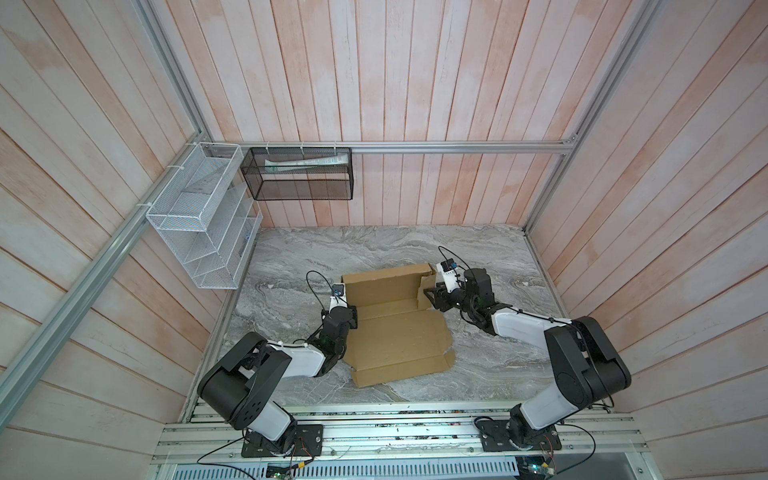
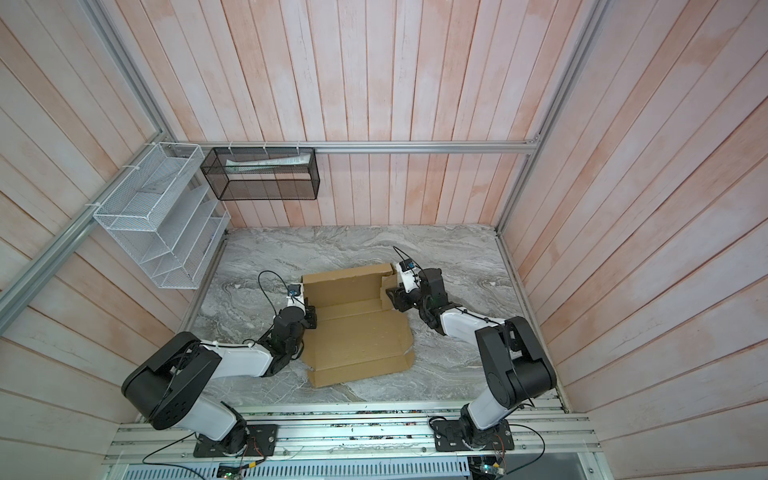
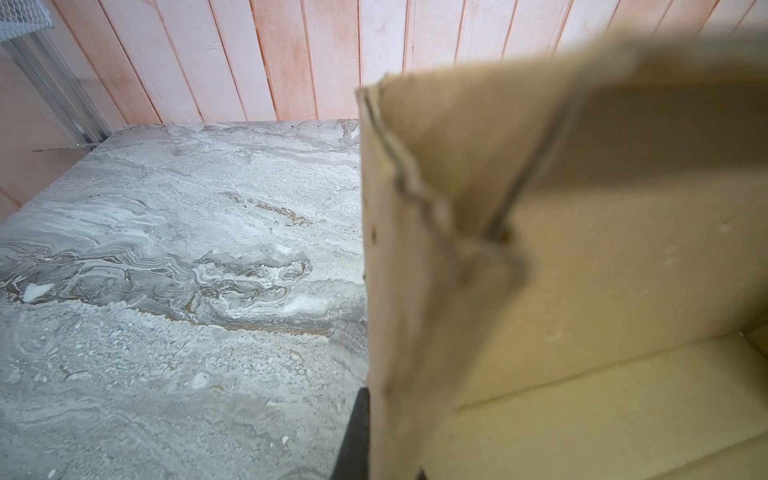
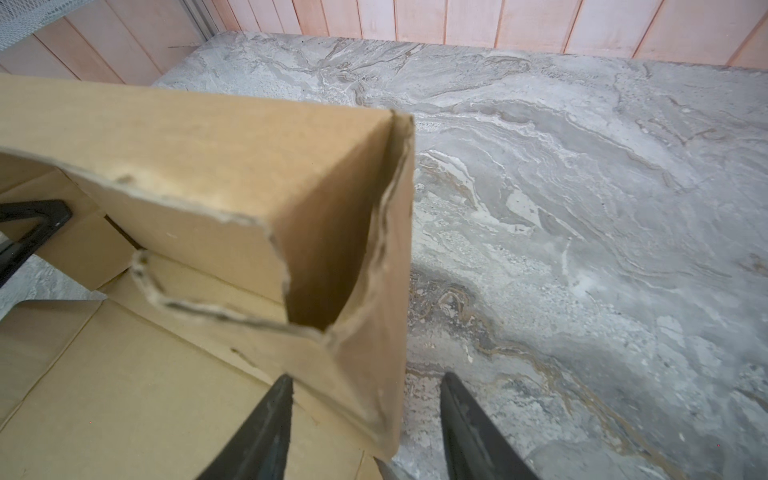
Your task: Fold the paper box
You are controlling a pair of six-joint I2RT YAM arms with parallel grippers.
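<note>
Paper box (image 1: 395, 328) sits centre of the table (image 1: 478, 353): far wall and side flaps up, near panel flat. Your left gripper (image 1: 351, 312) pinches the left flap, likely bracing it upright. Your right gripper (image 4: 365, 377) has its fingers spread astride the right flap, not yet clamped.

Pink plank walls (image 1: 415, 83), hung with a black mesh basket (image 1: 299, 195), surround a marbled tabletop (image 1: 374, 249).

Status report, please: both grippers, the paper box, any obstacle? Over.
Left gripper shut on left wall of paper box. Right gripper open, astride its raised right wall. Back wall up, front panel flat. No other thing on table near it.
</note>
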